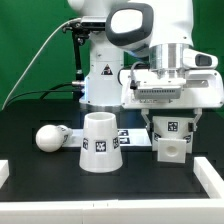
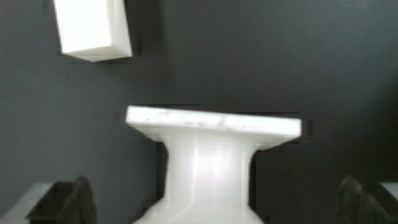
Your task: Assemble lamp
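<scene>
My gripper (image 2: pixel 214 201) hangs over the base block (image 1: pixel 170 148) with its jaws wide apart, gripping nothing. The block stands on the worktop (image 1: pixel 40 168) at the exterior view's right. The shade (image 1: pixel 100 143) is beside it and the bulb (image 1: pixel 50 137) is further left.

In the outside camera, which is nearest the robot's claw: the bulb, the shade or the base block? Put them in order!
1. Base block: right at the gripper, between its open fingers.
2. Shade: standing toward the exterior view's left.
3. Bulb: lying farthest to the exterior view's left, beyond the shade.
</scene>
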